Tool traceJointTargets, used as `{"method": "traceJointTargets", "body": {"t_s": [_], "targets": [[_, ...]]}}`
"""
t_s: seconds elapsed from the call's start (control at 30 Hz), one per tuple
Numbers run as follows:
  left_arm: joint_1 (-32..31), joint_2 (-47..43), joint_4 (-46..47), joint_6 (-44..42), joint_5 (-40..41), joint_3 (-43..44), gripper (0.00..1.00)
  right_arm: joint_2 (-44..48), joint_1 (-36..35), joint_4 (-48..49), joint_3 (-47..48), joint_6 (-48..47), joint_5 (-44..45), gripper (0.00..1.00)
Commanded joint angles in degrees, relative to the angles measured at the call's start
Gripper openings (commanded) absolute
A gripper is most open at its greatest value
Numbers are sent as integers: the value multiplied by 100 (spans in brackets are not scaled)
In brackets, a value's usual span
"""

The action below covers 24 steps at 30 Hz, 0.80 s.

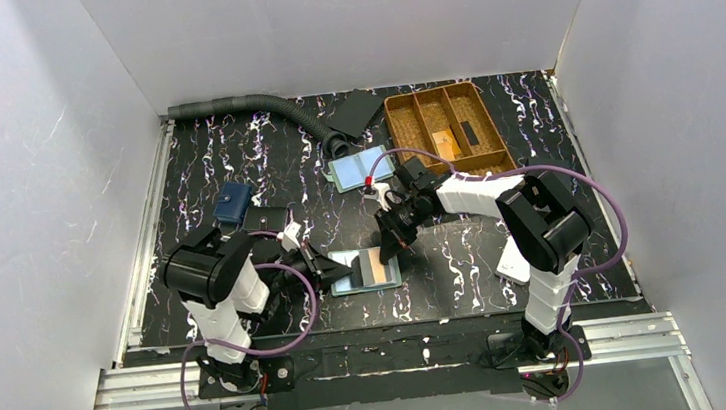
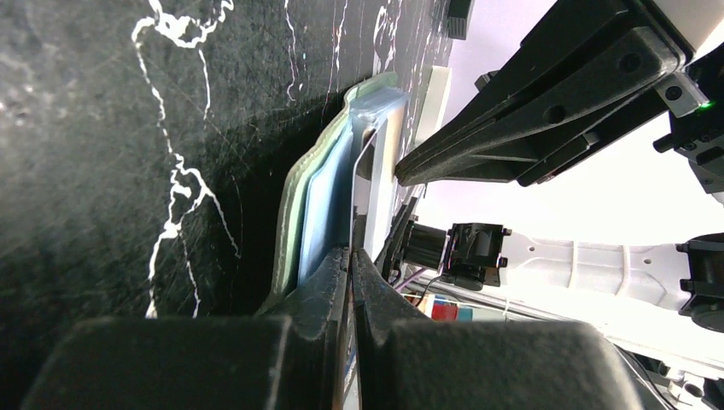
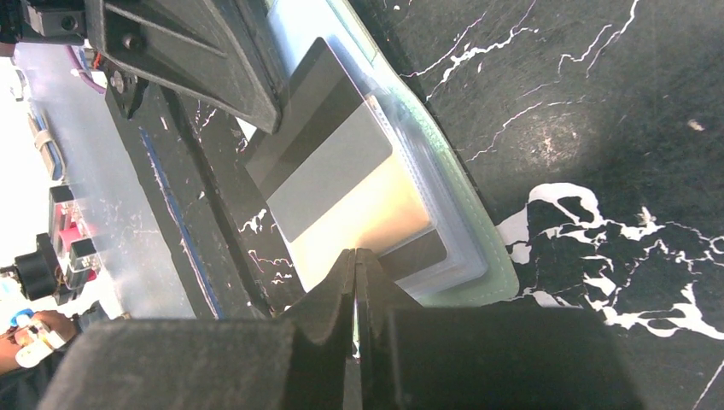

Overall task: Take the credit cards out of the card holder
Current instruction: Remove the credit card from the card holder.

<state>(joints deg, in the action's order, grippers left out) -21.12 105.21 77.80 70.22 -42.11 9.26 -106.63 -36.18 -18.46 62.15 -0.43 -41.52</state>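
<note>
Card holder (image 1: 365, 284): lies open and flat on the black marbled table (image 1: 234, 157) between the two arms, blue panel to the left, tan panel to the right.
Credit card (image 3: 341, 171): grey and gold with a dark stripe, lying over the holder's clear pocket.
Left gripper (image 2: 351, 256): jaws closed, tips well inside the holder's left edge; whether they pinch a layer cannot be told.
Right gripper (image 3: 355, 256): jaws closed on the card's near edge.
Second holder (image 1: 362, 168): pale blue, farther back, beside the wooden tray (image 1: 393, 122).

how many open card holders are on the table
2. The teal holder lies front centre, between the arms. The pale-blue holder lies farther back, beside the tray. The closed blue wallet at left isn't counted.
</note>
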Motion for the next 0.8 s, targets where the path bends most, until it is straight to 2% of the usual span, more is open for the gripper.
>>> {"method": "traceJointTargets", "body": {"t_s": [0.0, 0.13, 0.4, 0.57, 0.63, 0.67, 0.7, 0.77], "targets": [[182, -356, -177, -247, -252, -139, 0, -422, 24, -246, -210, -699, 1583, 10], [281, -1022, -689, -497, -242, -172, 0, -220, 31, -316, -168, -931, 1020, 14], [286, -3569, -3784, -1825, 243, 150, 0, 137, 114, -669, -49, -1560, -43, 21], [288, -4701, -4765, -2288, 537, 255, 0, 311, 246, -989, 56, -1956, -542, 29], [270, -4948, -4817, -2393, 432, 313, 0, 462, 340, -1364, 181, -2384, -902, 36], [165, -5113, -4818, -2539, 408, 404, 0, 599, 382, -1550, 216, -2673, -1199, 42], [-40, -5237, -4818, -2665, 535, 482, 0, 731, 401, -1808, 280, -3011, -1454, 50], [-459, -5361, -4818, -2861, 848, 658, 0, 906, 419, -1935, 285, -3185, -1715, 60]]}}
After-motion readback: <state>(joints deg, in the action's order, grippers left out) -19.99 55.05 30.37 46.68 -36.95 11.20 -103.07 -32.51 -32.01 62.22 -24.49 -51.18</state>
